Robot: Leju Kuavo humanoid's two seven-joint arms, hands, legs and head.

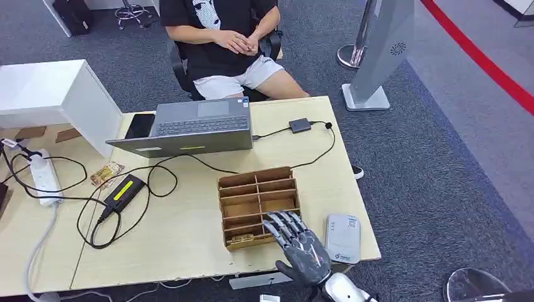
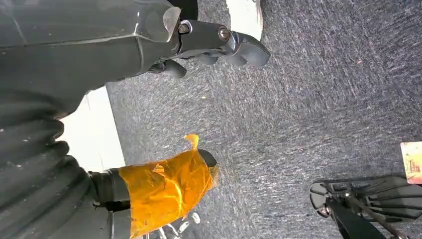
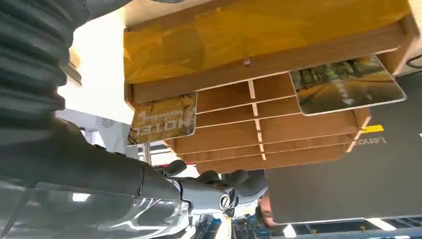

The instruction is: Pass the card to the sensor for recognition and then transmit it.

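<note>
A wooden card organizer (image 1: 258,202) stands on the desk near its front right. A card (image 1: 242,239) lies in its nearest slot. The grey-white sensor (image 1: 343,238) lies flat just right of the organizer. My right hand (image 1: 301,247) hovers with its fingers stretched over the organizer's near right corner and holds nothing. In the right wrist view, two cards (image 3: 164,119) (image 3: 346,84) stick out of the organizer (image 3: 259,124), below its yellow-taped front board. My left hand (image 2: 124,40) hangs over the carpet with nothing in it, its orange-taped thumb (image 2: 166,189) apart from the fingers.
A laptop (image 1: 195,126) and a phone (image 1: 140,126) lie at the desk's back, where a person (image 1: 220,38) sits. Cables, a power adapter (image 1: 124,192) and a power strip (image 1: 44,176) lie on the left. A white box (image 1: 56,94) stands at back left.
</note>
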